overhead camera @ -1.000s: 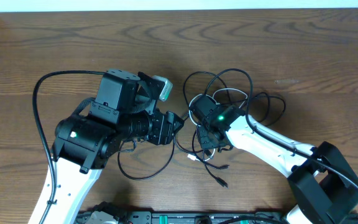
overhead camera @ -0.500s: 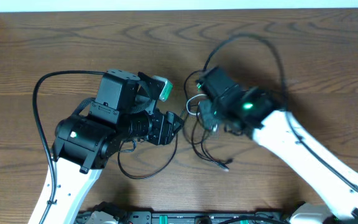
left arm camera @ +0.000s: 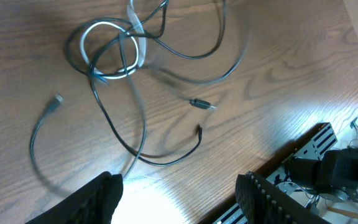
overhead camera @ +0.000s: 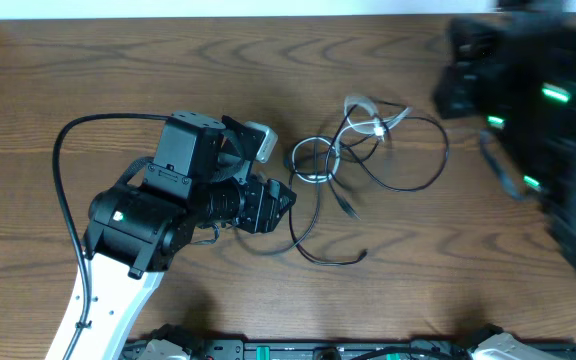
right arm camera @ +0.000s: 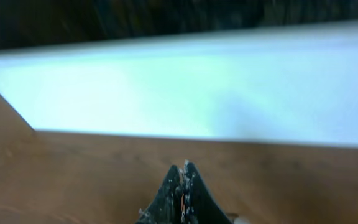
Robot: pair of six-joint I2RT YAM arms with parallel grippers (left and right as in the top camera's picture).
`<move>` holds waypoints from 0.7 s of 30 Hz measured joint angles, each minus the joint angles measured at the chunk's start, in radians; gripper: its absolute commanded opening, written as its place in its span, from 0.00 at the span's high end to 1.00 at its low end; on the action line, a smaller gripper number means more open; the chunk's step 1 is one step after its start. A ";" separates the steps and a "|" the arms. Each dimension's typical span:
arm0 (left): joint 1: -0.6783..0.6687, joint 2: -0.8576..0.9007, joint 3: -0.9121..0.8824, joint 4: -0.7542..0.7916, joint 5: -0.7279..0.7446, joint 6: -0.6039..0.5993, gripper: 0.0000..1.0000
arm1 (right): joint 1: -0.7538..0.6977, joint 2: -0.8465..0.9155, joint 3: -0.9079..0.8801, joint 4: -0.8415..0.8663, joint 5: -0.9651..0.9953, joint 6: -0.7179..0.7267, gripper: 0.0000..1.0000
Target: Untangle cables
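Several thin cables (left arm camera: pixel 114 73), black plus one whitish, loosely knotted on table (overhead camera: pixel 88 70), just ahead of left gripper (left arm camera: pixel 179 186). Probably light, limp and slippery, prone to dragging neighbours along. Best pinched near a free plug (left arm camera: pixel 202 104) or on an outer loop. Left jaws partly spread, empty; right gripper (right arm camera: pixel 181 169) closed tight, empty, well off.

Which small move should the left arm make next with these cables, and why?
Probably advance the open left tool toward the loop of the whitish cord, where the black cords cross it, and close there. That tool is empty and faces the tangle, while the right tool is shut, with no cable in its view.
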 measured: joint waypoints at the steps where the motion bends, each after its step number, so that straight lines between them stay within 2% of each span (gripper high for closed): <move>1: 0.000 0.000 0.000 0.000 0.000 0.000 0.36 | -0.002 -0.018 0.010 -0.001 -0.010 -0.009 0.99; 6: 0.000 0.000 0.000 0.000 0.000 0.000 0.36 | -0.002 -0.044 0.014 -0.130 -0.049 -0.032 0.99; 12: 0.000 0.000 0.000 0.004 0.000 0.000 0.36 | -0.002 0.082 -0.094 -0.263 -0.066 -0.034 0.94; 14: 0.000 0.000 0.000 0.013 0.000 0.000 0.36 | -0.002 0.162 -0.158 -0.270 -0.074 -0.034 0.83; 16: 0.000 -0.002 0.000 0.019 0.000 0.000 0.36 | -0.002 0.241 -0.208 -0.269 -0.083 -0.039 0.46; 17: 0.000 -0.004 0.000 0.020 0.000 0.000 0.36 | -0.002 0.277 -0.222 -0.268 -0.090 -0.036 0.39; 19: 0.000 -0.012 0.000 0.022 0.000 0.000 0.36 | -0.002 0.359 -0.239 -0.257 -0.105 -0.038 0.31; 21: 0.000 -0.024 0.000 0.023 0.000 0.000 0.36 | -0.002 0.427 -0.242 -0.224 -0.121 -0.041 0.32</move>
